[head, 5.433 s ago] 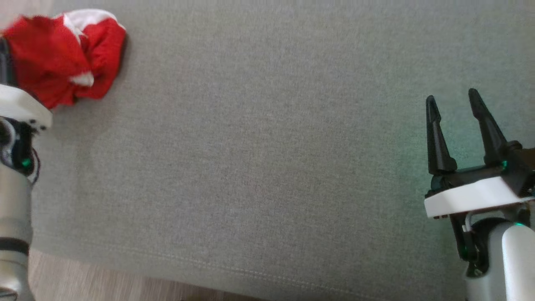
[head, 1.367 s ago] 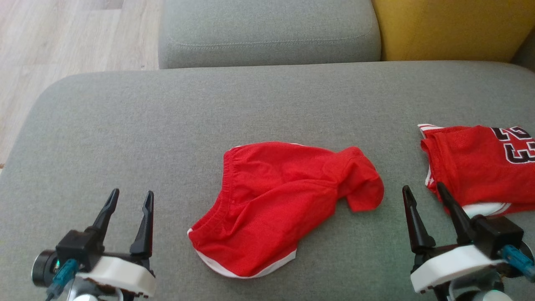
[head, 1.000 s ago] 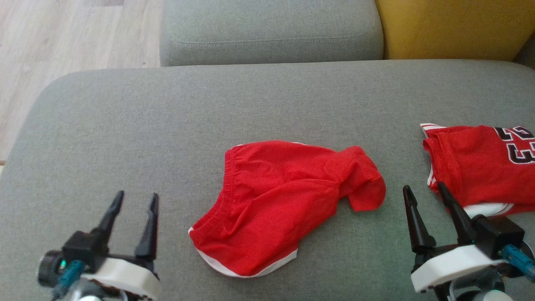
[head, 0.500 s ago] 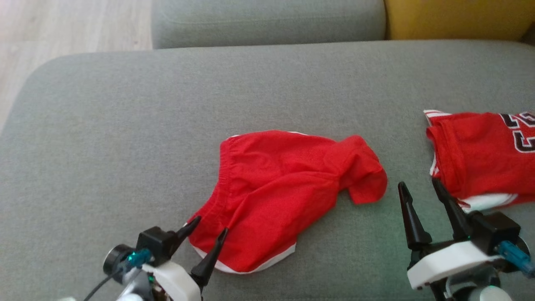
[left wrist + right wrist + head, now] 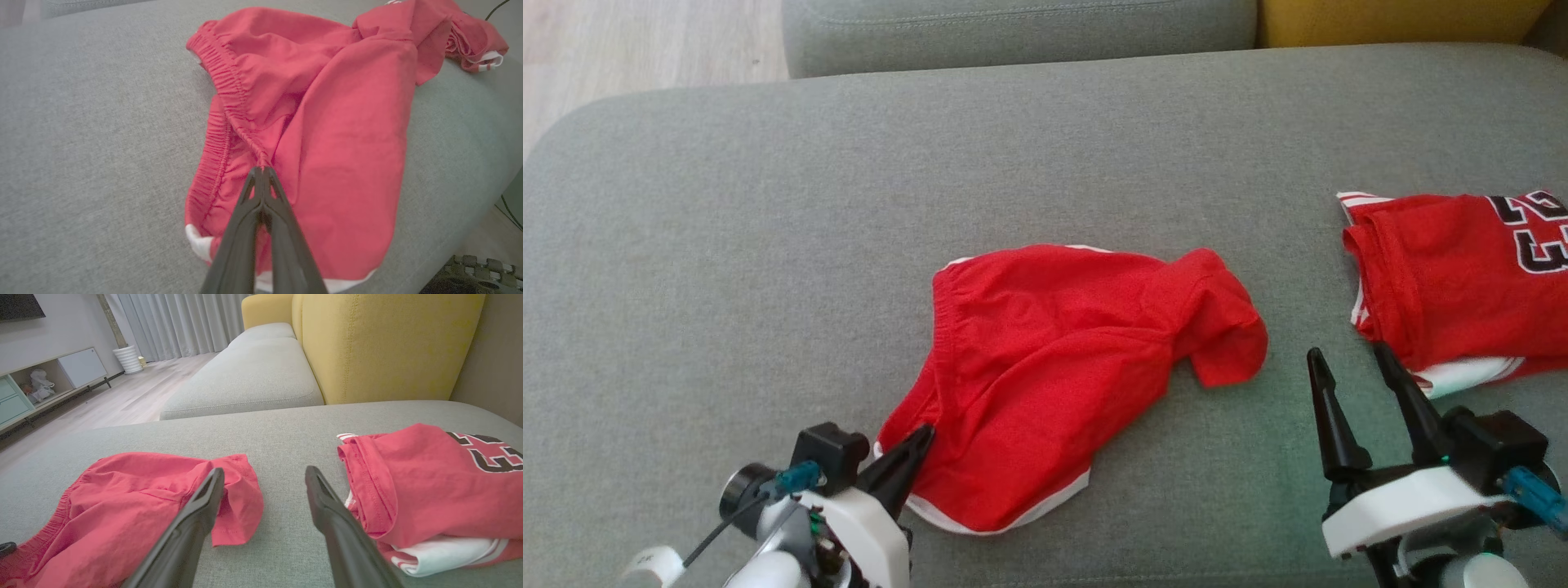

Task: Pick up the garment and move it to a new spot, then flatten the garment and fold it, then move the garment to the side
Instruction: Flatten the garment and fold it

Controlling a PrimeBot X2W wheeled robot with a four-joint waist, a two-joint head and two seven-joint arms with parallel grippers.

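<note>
The shorts (image 5: 1078,367) lie crumpled in the middle of the head view, on the grey sofa (image 5: 768,245) seat. They are red, with white trim along the lower hem. Their waistband (image 5: 222,77) runs down the left-hand edge in that frame, and one leg is bunched into a loose flap at the upper right of the heap.

The left claw (image 5: 923,433), at the lower left of the head view, has its fingers (image 5: 241,237) pressed together. They pinch the elastic waistband near the shorts' lower-left corner. From the left wrist camera the gathered band draws into a thin ridge that runs straight into the tips.

The right claw (image 5: 1347,355), at the lower right, stands spread wide with nothing between its fingers. It sits between the shorts' flap and a folded red jersey (image 5: 1454,278). One fingertip overlaps the jersey's lower edge in the head view, and I can't tell whether it touches the cloth.

The jersey is cut off by the right edge of the frame, so its black-and-white digits read only in part. A white layer pokes out beneath it, and it's hard to say whether that is the same garment.

A yellow backrest (image 5: 388,347) rises behind the seat. Pale wooden floor (image 5: 621,41) shows at the upper left. Something dark at the bottom right of the left wrist view is too cropped to make out.
</note>
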